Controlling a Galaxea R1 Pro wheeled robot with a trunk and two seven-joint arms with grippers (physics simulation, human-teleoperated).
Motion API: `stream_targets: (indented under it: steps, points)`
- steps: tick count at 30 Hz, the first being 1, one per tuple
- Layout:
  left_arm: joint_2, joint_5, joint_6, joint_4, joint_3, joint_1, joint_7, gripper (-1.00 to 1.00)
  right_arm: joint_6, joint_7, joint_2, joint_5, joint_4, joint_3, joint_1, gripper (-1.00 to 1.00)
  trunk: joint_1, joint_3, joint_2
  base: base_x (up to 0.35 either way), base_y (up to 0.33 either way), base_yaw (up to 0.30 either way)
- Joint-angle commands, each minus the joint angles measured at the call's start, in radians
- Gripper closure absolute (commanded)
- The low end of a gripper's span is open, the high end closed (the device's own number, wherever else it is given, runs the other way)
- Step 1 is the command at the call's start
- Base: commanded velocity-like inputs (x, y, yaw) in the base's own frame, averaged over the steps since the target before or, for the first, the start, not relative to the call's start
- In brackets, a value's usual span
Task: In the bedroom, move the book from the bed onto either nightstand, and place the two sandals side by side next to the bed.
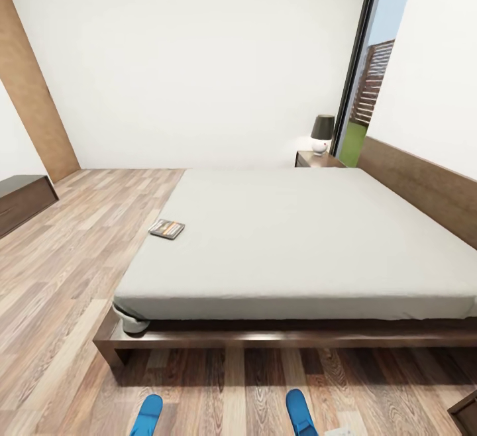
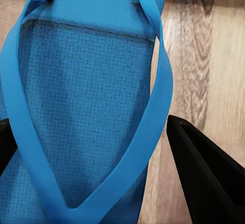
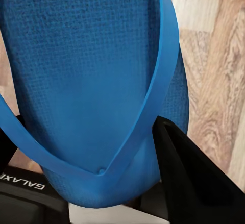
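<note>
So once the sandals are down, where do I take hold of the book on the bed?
The book lies flat near the mattress's floor-side edge, on the bed. Probably best to approach from the open floor beside that edge, hand coming down, and pinch across its narrower width, since it looks too thin for a side grip.

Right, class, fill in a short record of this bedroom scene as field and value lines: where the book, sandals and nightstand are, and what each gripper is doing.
book: lying flat on the bed, near its left edge
left sandal: between the left gripper fingers, above the floor
right sandal: between the right gripper fingers
sandals seen from head: tips apart, in front of the bed
nightstand: beyond the bed, lamp on top
</note>
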Motion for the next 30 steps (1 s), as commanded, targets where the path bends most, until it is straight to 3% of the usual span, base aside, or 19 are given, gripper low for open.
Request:
stream_targets:
  steps: [1,20,30]
  points:
    - [0.000,0.005,-0.002,0.000,-0.009,0.000,0.004,1.00,0.006,-0.001,-0.001,-0.001,-0.002,0.004,0.000,1.00,0.004,-0.004,-0.008,0.000,0.000,0.000]
    - [0.008,0.006,0.012,0.000,-0.011,0.000,0.007,1.00,0.017,-0.013,0.000,-0.013,-0.002,-0.003,-0.002,1.00,0.077,-0.064,-0.141,0.000,0.000,0.000]
    - [0.009,0.009,0.012,-0.001,-0.009,-0.001,0.009,1.00,0.131,-0.114,0.007,-0.016,-0.005,-0.023,-0.018,1.00,0.115,-0.095,-0.211,0.000,0.000,0.000]
